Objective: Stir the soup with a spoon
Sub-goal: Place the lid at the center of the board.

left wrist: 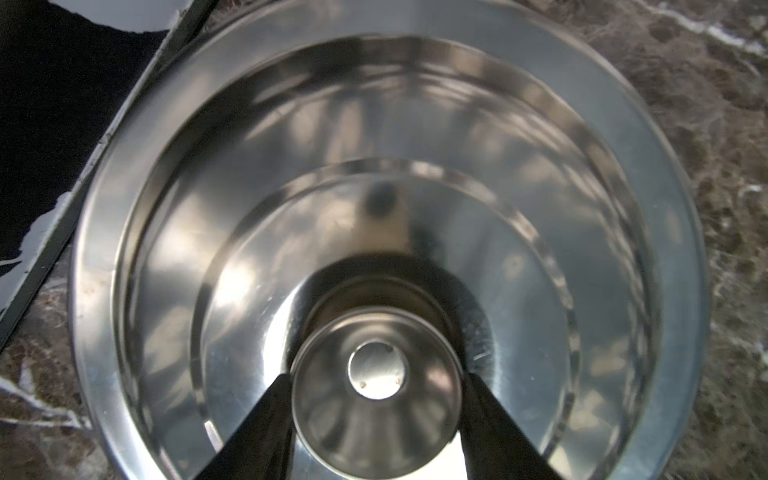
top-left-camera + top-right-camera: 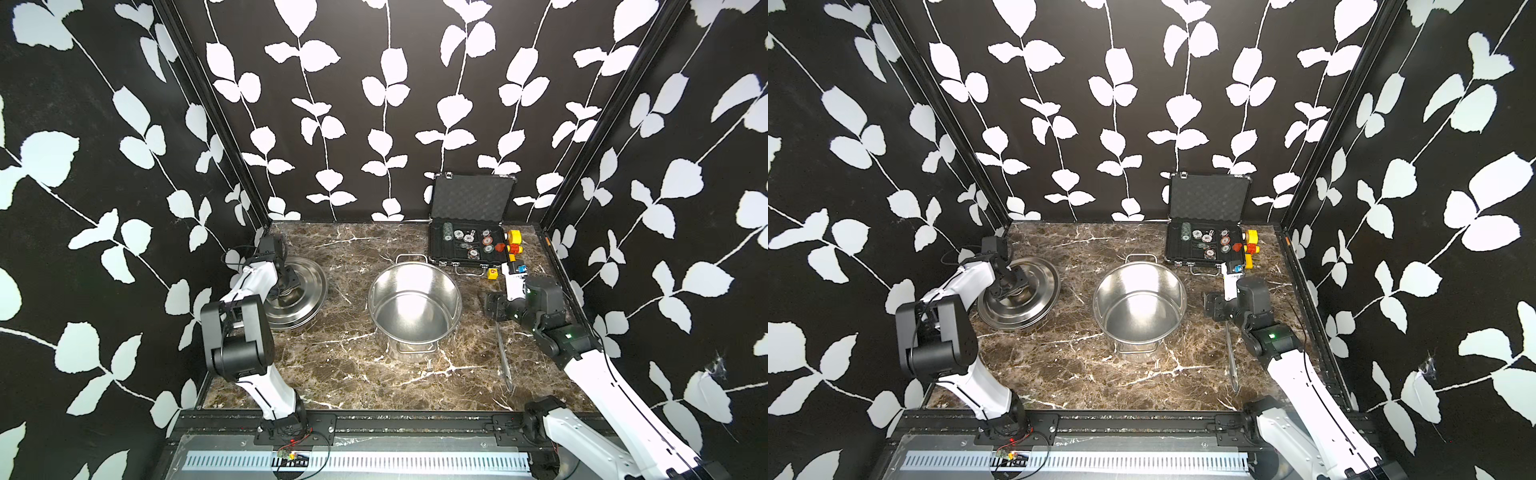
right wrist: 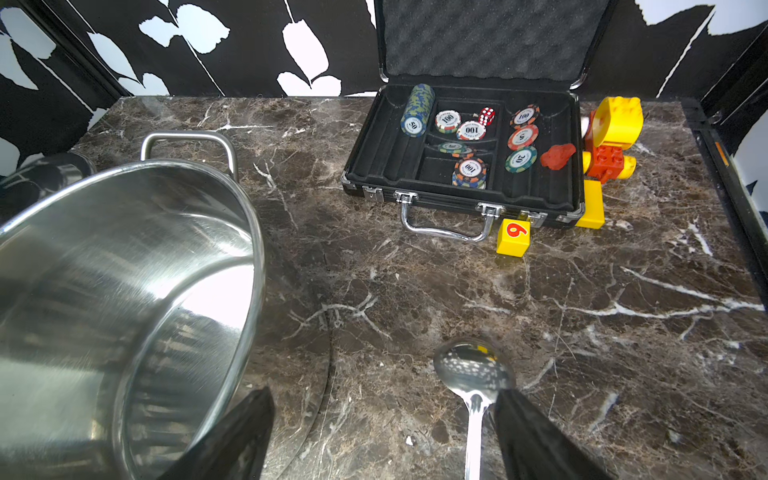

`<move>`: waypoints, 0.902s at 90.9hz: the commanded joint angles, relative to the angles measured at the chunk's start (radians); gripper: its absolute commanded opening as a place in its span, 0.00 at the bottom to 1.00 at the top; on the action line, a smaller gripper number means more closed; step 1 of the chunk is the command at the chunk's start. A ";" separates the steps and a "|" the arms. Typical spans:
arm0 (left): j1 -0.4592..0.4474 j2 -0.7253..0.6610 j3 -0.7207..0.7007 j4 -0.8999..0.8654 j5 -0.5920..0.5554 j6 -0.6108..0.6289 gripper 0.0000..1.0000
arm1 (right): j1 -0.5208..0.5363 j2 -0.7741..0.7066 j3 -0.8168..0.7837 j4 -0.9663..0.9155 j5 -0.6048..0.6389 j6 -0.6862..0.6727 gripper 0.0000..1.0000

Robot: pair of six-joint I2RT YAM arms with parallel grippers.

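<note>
A: Where does the soup pot [image 2: 415, 291] stand?
B: Mid-worktop [image 2: 353, 365]. The lid [image 2: 309, 286] is to its left, near the left wall [image 2: 124, 166], with the left pincer [image 2: 287, 289] over its knob [image 1: 376, 374], a jaw on either side.
A: And the spoon [image 2: 503, 353]?
B: Right of the soup pot, flat on the worktop, handle toward the front edge, bowl below the right pincer [image 2: 494, 305] and its spread jaws.
A: Behind that?
B: An open case [image 2: 471, 199] against the back wall [image 2: 374, 124], right of centre. A numbered cube [image 2: 492, 273] sits just before its front right corner, with toy blocks [image 2: 514, 243] at its right side.
</note>
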 commanded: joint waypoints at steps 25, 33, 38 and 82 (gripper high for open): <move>0.040 0.085 -0.008 0.087 0.010 -0.007 0.31 | -0.005 0.004 -0.007 -0.015 -0.007 0.030 0.86; 0.043 0.106 -0.007 0.078 0.016 -0.005 0.34 | -0.005 0.011 -0.012 -0.019 -0.006 0.040 0.86; 0.044 0.118 -0.002 0.073 0.022 -0.003 0.37 | -0.004 0.016 -0.011 -0.024 -0.006 0.054 0.86; 0.048 0.049 0.014 0.040 0.037 0.015 0.99 | -0.004 0.044 0.005 -0.102 0.032 0.080 0.87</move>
